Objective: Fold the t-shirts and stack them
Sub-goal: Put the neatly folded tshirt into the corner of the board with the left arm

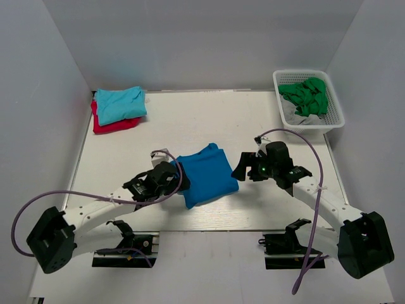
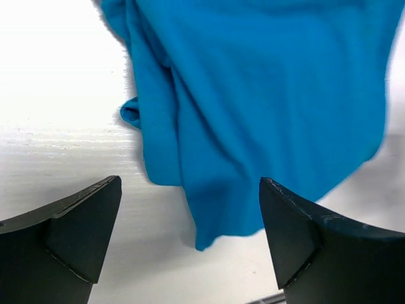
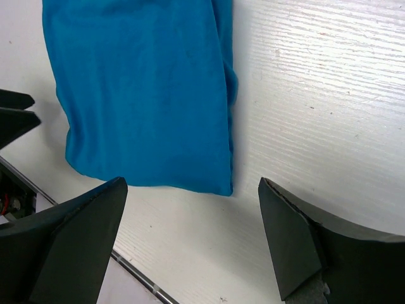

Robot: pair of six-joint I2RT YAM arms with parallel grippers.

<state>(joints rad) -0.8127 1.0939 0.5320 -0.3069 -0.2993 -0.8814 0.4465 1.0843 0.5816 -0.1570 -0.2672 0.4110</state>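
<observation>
A royal-blue t-shirt (image 1: 207, 174) lies folded into a rough square at the middle of the table; it also shows in the left wrist view (image 2: 253, 101) and the right wrist view (image 3: 139, 95). My left gripper (image 1: 175, 179) is open and empty at its left edge, a cloth corner lying just ahead of the jaws (image 2: 190, 221). My right gripper (image 1: 243, 166) is open and empty just right of the shirt, apart from it (image 3: 190, 234). A turquoise t-shirt (image 1: 120, 103) lies folded on a red t-shirt (image 1: 107, 125) at the far left.
A white basket (image 1: 335, 120) at the far right holds crumpled green clothing (image 1: 307, 95) over something grey. Grey walls enclose the table on three sides. The table's near edge shows in the right wrist view (image 3: 133, 272).
</observation>
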